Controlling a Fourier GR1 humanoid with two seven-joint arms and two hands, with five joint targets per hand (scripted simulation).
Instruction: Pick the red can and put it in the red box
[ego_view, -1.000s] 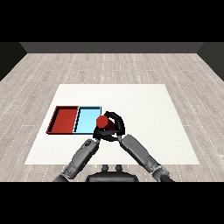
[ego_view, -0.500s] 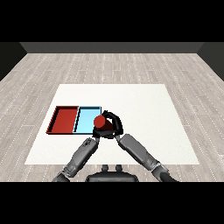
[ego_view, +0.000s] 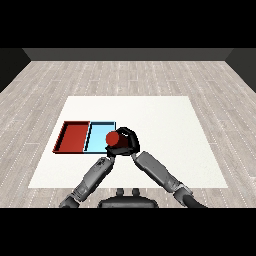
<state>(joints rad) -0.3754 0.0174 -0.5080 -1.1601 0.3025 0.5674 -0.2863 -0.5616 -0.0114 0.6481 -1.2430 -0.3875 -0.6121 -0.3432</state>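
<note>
The red can (ego_view: 114, 139) is held above the table by my right hand (ego_view: 129, 141), whose fingers curl round it. It hangs over the near right corner of the light blue tray (ego_view: 98, 134). The red tray (ego_view: 72, 136) lies directly left of the blue one, about a tray's width from the can. My left hand (ego_view: 110, 151) sits just below the can, mostly hidden behind it, and I cannot see how its fingers stand.
Both trays lie side by side on the left half of the white table (ego_view: 165, 125). Grey wood floor surrounds the table. My two forearms come in from below and meet near the blue tray.
My right hand has carried the red can slightly to the left, from beside the blue tray's right edge to over its near corner. The trays have not moved.
</note>
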